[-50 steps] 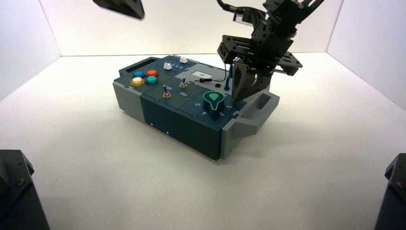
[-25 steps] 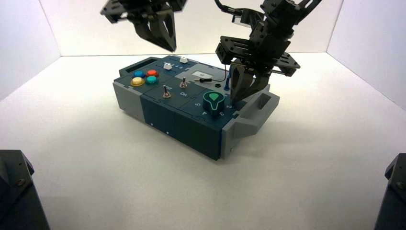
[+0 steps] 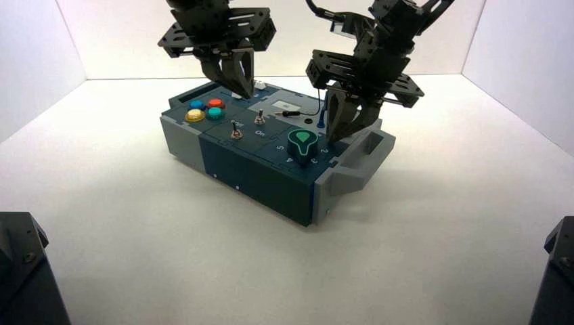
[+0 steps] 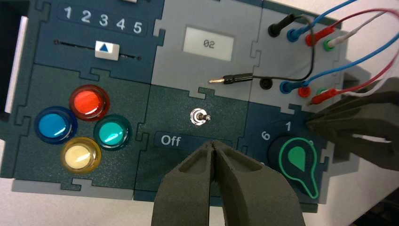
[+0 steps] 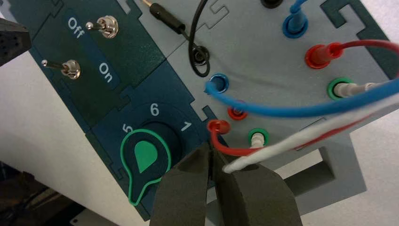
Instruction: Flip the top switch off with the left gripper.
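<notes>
The top switch (image 4: 199,117), a tiny silver toggle, sits on the dark panel just below the grey display. Its short lever leans away from the "Off" lettering (image 4: 170,140). It also shows as the farther of the two toggles, the top switch (image 3: 259,119), and again as the top switch (image 5: 107,26). My left gripper (image 4: 214,144) is shut with nothing in it. Its tips hover over the label strip a short way from the switch, apart from it. From above, the left gripper (image 3: 245,91) hangs over the box's back. My right gripper (image 5: 210,151) is shut beside the green knob (image 5: 143,157).
The twin toggle (image 3: 235,131) stands nearer the box's front. Four coloured buttons (image 4: 89,102) and a slider (image 4: 106,49) set at 3 lie beside the switch. The display (image 4: 209,44) reads 02. Coloured wires (image 5: 301,110) loop near the right gripper (image 3: 340,132).
My left gripper has come down from the upper left edge to hover over the box near the switches. The right gripper has stayed almost still.
</notes>
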Controlling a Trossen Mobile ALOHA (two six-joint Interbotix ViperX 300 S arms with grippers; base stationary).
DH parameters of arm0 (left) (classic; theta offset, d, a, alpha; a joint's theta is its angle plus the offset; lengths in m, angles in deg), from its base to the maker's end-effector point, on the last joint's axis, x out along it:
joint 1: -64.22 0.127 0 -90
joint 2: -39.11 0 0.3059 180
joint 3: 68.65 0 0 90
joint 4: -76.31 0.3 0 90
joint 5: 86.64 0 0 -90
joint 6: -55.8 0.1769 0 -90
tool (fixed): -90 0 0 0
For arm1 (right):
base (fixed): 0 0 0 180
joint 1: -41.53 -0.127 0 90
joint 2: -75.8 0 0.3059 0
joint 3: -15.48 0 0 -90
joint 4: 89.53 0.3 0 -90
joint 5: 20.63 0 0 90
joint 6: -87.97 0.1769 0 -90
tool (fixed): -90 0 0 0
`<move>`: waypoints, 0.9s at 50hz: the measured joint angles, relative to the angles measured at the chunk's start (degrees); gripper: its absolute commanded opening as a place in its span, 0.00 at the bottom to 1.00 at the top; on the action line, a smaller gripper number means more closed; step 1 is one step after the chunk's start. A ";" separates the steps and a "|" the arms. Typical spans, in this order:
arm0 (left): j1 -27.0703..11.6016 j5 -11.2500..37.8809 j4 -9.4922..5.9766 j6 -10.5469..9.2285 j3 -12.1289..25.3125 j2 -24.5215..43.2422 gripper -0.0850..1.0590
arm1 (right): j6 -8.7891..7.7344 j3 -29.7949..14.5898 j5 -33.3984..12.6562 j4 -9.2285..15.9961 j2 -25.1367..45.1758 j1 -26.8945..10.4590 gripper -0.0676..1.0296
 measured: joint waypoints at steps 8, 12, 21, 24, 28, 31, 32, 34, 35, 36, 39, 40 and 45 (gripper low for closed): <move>-0.62 -0.18 0.00 0.00 1.67 1.76 0.05 | 0.00 0.00 0.00 0.00 0.35 0.00 0.04; -0.97 -0.26 0.00 0.09 2.11 2.72 0.05 | 0.00 0.00 0.00 0.09 0.53 0.09 0.04; -2.02 -0.26 0.00 0.09 3.25 4.92 0.05 | 0.00 0.00 0.00 0.00 0.53 0.09 0.04; -2.37 -0.26 0.00 0.26 3.52 5.71 0.05 | 0.00 0.00 0.00 0.00 0.53 0.09 0.04; -2.55 -0.35 0.00 0.35 3.78 6.50 0.05 | 0.00 0.00 0.00 0.09 0.53 0.09 0.04; -2.55 -0.44 0.00 0.53 3.96 6.94 0.05 | -0.09 0.00 0.00 0.00 0.62 0.09 0.04; -2.64 -0.53 0.00 0.62 3.96 7.03 0.05 | 0.00 0.00 0.00 0.09 0.62 0.09 0.04; -2.55 -0.79 0.00 0.62 3.96 7.21 0.05 | -0.09 0.00 0.00 0.09 0.62 0.09 0.04; -2.64 -0.88 0.00 0.70 3.96 7.29 0.05 | 0.00 0.00 0.00 0.09 0.53 0.09 0.04; -2.55 -1.14 0.00 0.79 3.96 7.38 0.05 | -0.09 0.00 0.00 0.09 0.53 0.09 0.04; -2.64 -1.58 0.00 0.97 3.96 7.65 0.05 | -0.09 0.00 0.00 0.09 0.62 0.09 0.04; -2.64 -2.02 0.00 1.05 3.96 7.82 0.05 | 0.00 0.00 0.00 0.09 0.53 0.09 0.04; -2.55 -3.08 0.18 1.32 4.13 8.79 0.05 | -0.09 0.00 0.00 0.00 0.62 0.09 0.04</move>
